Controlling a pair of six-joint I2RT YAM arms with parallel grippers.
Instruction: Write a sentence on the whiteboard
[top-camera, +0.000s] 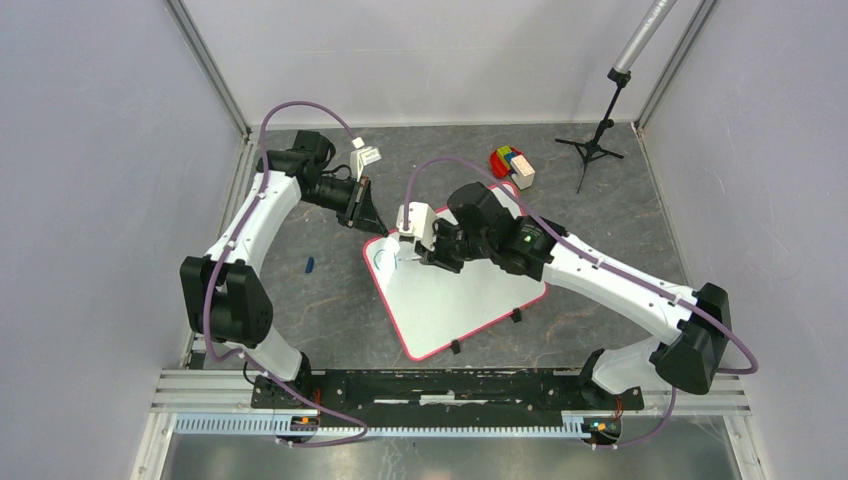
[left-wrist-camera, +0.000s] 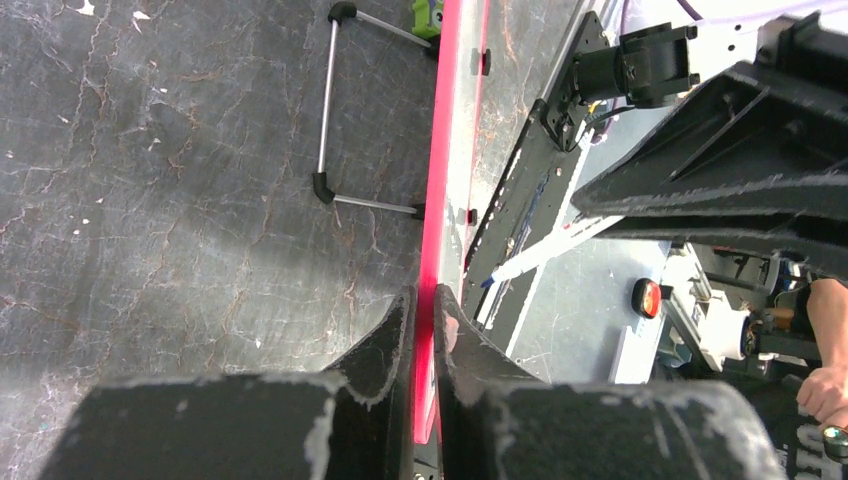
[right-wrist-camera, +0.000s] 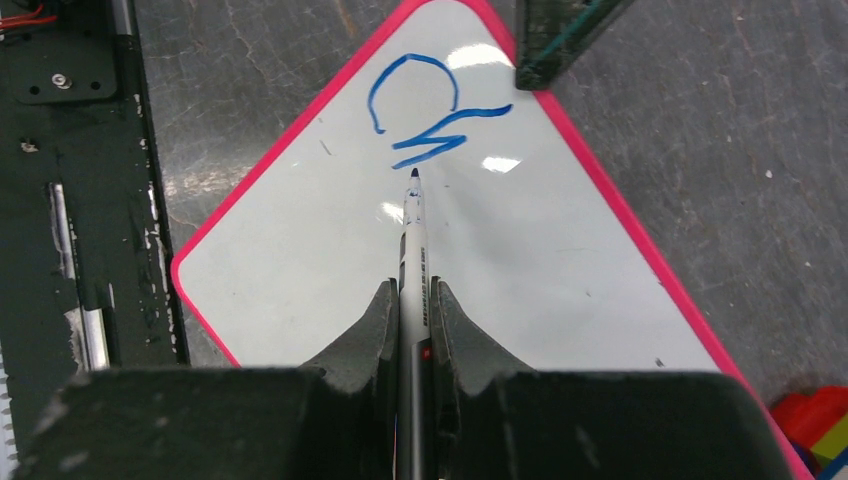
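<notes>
The board (top-camera: 455, 300) is propped up at a slant in the middle of the tabletop (top-camera: 320, 310), turned so its corners point roughly to 12, 3, 6 and 9 o'clock in the top view. The left end effector (top-camera: 368, 215) reaches the board's edge at about 10 o'clock. In the left wrist view its fingers (left-wrist-camera: 400, 330) are narrow and pinch the pink rim between them. The right end effector (top-camera: 425, 255) hangs over the same end of the board, its jaws nearly together and clamped on a marker (right-wrist-camera: 413, 240). In the right wrist view the marker points to 12 o'clock. Its dark tip sits just below the blue lettering (right-wrist-camera: 440, 116), which so far is a rounded "C" and a zigzag stroke next to it. Whether the tip touches the white surface cannot be told. The lettering lies near the corner that the left end effector holds. A small blue cap (top-camera: 310, 265) lies on the tabletop at 9 o'clock from the board, well apart from it. Coloured blocks (top-camera: 510, 162) sit near the board's 12 o'clock corner, and a black tripod (top-camera: 598, 140) stands further off at 1 o'clock.
</notes>
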